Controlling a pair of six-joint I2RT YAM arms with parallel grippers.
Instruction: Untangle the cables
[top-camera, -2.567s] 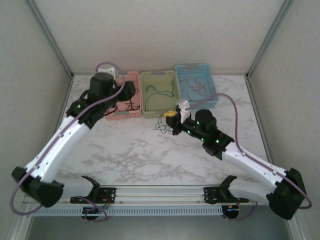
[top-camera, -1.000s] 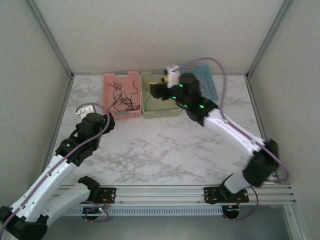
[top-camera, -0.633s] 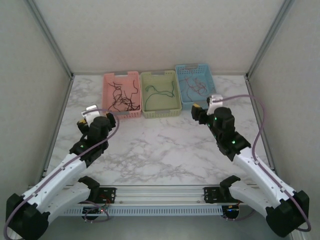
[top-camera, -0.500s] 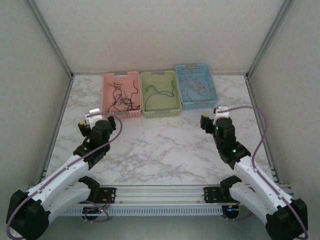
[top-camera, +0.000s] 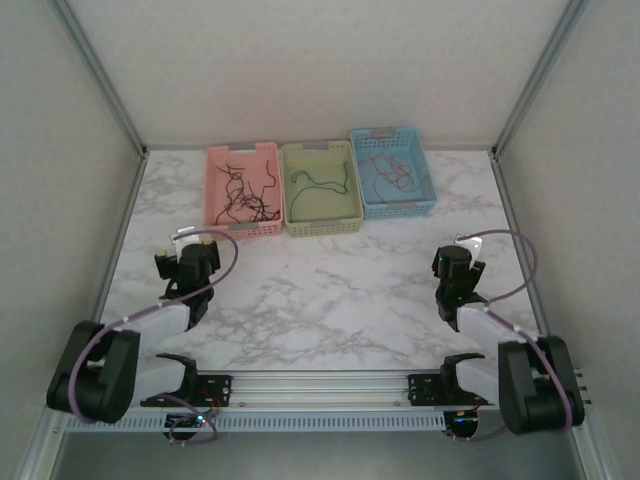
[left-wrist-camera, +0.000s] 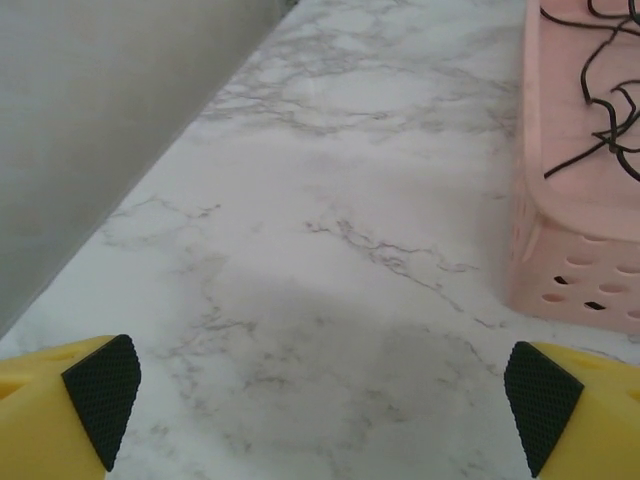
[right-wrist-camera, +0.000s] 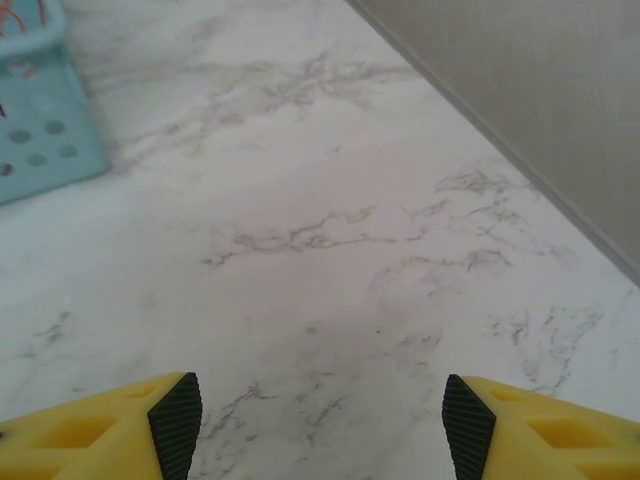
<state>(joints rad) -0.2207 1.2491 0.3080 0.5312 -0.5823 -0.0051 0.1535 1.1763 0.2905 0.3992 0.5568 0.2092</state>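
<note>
Smooth marbled table (top-camera: 330, 290) — plastic baskets (top-camera: 322, 227)

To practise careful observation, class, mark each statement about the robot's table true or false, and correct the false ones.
1. The black cables lie in the pink basket. True.
2. The green basket stands at the right end of the row. False: it stands in the middle; the blue basket is at the right end.
3. The left gripper holds a cable. False: it is open and holds nothing.
4. The red cables lie in the blue basket. True.
</note>
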